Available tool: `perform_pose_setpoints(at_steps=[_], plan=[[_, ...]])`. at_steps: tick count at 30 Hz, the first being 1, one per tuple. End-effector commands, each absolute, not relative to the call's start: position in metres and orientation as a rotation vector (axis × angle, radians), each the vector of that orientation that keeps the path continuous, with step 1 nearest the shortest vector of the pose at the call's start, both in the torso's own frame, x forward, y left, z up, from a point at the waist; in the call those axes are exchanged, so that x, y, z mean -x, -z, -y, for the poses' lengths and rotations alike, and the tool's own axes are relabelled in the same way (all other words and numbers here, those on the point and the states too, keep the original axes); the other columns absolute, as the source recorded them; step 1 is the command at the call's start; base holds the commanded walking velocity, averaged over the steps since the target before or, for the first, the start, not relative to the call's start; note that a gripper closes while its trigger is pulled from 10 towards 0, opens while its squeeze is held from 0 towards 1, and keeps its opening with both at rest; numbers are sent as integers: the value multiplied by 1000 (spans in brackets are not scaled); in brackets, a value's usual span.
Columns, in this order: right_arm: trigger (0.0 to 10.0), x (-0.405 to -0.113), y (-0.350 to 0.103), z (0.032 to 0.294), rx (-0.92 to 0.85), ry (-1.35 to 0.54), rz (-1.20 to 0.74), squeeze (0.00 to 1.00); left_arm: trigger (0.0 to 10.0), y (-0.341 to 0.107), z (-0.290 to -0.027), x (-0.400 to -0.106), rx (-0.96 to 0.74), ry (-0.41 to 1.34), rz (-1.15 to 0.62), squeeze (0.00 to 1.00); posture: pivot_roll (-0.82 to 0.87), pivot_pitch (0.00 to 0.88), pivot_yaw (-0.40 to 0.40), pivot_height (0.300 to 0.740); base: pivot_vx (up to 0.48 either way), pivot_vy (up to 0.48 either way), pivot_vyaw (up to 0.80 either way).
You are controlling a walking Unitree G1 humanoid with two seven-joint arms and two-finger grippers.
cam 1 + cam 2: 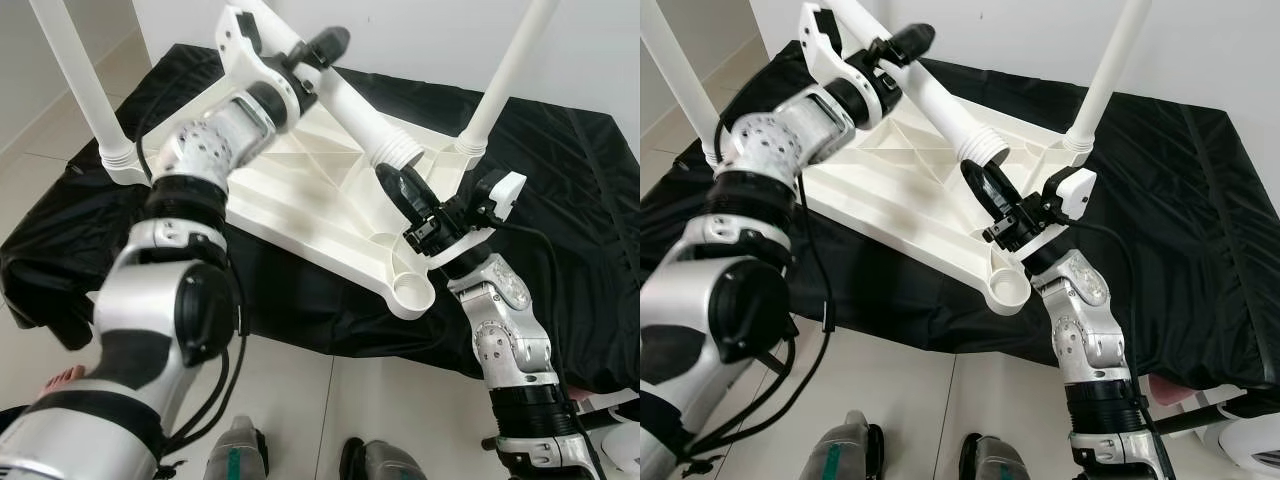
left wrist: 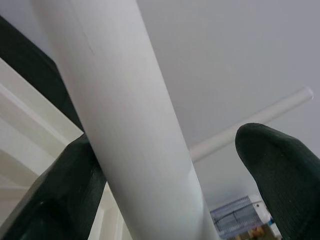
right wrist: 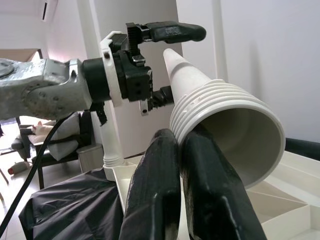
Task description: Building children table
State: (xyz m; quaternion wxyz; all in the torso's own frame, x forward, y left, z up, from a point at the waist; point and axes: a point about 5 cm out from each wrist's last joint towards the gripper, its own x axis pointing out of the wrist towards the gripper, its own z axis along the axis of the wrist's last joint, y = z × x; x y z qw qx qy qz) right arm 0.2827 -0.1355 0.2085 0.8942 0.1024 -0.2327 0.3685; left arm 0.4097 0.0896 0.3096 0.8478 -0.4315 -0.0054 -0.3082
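Observation:
A white plastic table top point(image 1: 300, 190) lies upside down on a black cloth point(image 1: 560, 180). Two white legs point(image 1: 80, 80) point(image 1: 510, 70) stand upright in its far corners. A third, loose leg point(image 1: 355, 110) hangs slanted over the top, ribbed end down. My left gripper point(image 1: 318, 62) is open around its upper part; the leg point(image 2: 130, 125) leans on one finger point(image 2: 60, 195) and stands apart from the other. My right gripper point(image 1: 400, 190) is shut, its fingers point(image 3: 160, 190) pinching the rim of the ribbed end point(image 3: 220, 115). An empty round socket point(image 1: 411, 290) sits at the near corner.
The cloth-covered surface ends just before my feet point(image 1: 235, 455) on the pale tiled floor. A person's bare foot point(image 1: 60, 380) rests at the lower left. A white round object point(image 1: 620, 445) lies at the lower right. A white wall stands close behind.

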Motion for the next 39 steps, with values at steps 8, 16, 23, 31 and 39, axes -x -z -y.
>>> perform_pose_setpoints(at_steps=[8,16,23,31,39], plan=[[10000,-278,-206,136,-201,-781,464,0,10000,-317,-99,-415,945,609,35,0,66,47,25,740,0,0,0],[10000,-275,-204,133,-185,-799,454,0,0,-319,-96,-416,984,623,43,0,62,48,31,740,0,0,0],[10000,-274,-205,132,-178,-806,455,0,0,-318,-92,-417,987,635,30,0,59,55,31,740,0,0,0],[10000,-274,-205,132,-214,-828,426,627,0,-314,-92,-418,1013,624,13,0,58,63,27,740,0,0,0],[10000,-274,-201,135,-232,-856,366,1000,10000,-316,-98,-419,1028,596,25,0,55,70,15,740,0,0,0]])
